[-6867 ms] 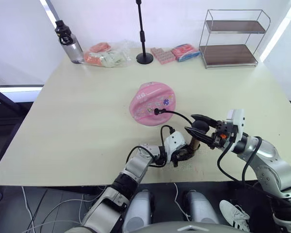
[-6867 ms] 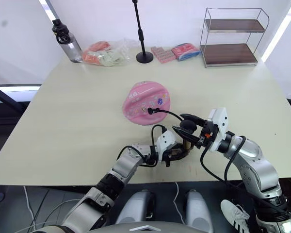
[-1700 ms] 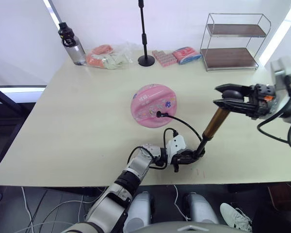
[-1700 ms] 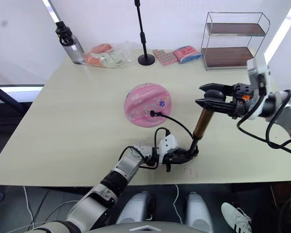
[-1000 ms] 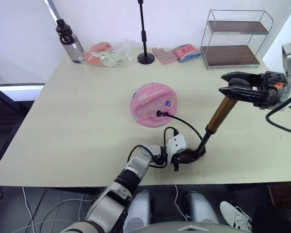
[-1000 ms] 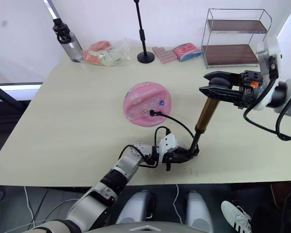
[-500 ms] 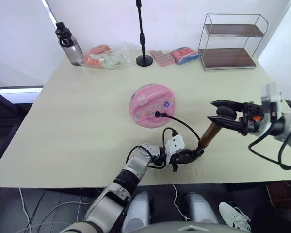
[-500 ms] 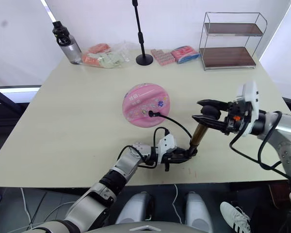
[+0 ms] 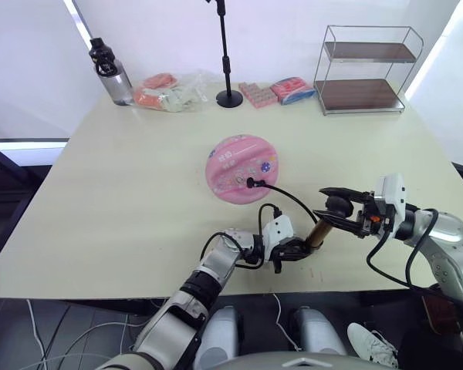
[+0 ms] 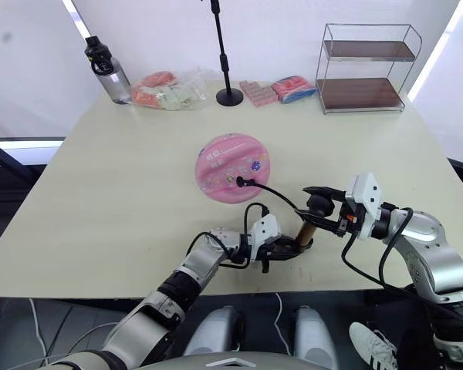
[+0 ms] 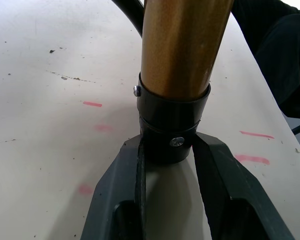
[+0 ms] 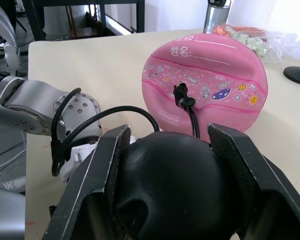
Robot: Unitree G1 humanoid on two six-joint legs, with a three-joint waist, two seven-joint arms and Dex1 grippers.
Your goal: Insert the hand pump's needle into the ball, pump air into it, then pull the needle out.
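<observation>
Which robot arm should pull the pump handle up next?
The right. Its fingers already clasp the black handle, while the left gripper clamps the hand pump at its base, steadying it.

The thin metal needle on the black hose fitting point(image 12: 180, 93) is buried in the pink flower-printed rubber ball point(image 12: 210, 80), so its pin is hidden. The bronze-gold metal pump cylinder point(image 11: 182, 45) is cut off at the left wrist picture's edge. The black rounded pump handle point(image 12: 167, 187) covers the barrel below it.

Ball point(image 9: 242, 169) mid-table point(image 9: 123, 200), hand pump point(image 9: 316, 235) nearer, toward the right.
</observation>
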